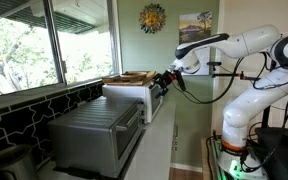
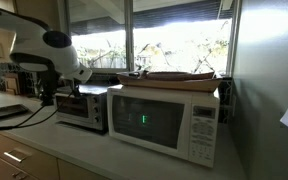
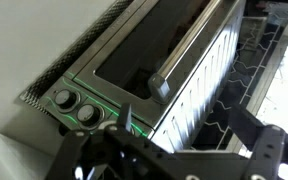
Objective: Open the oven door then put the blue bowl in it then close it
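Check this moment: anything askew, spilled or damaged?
Nothing looks spilled or damaged. The oven door sits shut on the oven. Only oddity: the blue bowl shows in no view.

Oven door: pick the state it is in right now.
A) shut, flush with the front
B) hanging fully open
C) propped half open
A: in the wrist view the oven door sits flush in its frame, with its handle lying across the front, and no gap shows along the door's edges.
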### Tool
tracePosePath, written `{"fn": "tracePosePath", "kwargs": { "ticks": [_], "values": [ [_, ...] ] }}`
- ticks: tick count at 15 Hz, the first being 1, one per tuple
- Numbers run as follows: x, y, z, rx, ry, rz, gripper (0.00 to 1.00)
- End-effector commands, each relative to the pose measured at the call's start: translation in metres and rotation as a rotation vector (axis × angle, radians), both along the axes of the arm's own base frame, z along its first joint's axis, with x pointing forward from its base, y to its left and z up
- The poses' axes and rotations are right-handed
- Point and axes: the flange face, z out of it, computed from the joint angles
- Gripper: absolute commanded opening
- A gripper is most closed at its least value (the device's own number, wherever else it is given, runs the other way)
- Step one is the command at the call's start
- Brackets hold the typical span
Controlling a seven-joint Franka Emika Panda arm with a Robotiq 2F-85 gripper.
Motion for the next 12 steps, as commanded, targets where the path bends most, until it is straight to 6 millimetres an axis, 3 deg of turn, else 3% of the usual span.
{"fn": "tracePosePath", "kwargs": {
  "ticks": [1,6,12],
  "values": [
    [-0.024,0.011,0.031,-0.198,0.025,0.063,1.00],
    [-0.051,0.027,0.065,-0.443,0.014,0.244,1.00],
    [-0.072,0.053,0.088,-0.617,-0.038,0.397,1.00]
  ]
}}
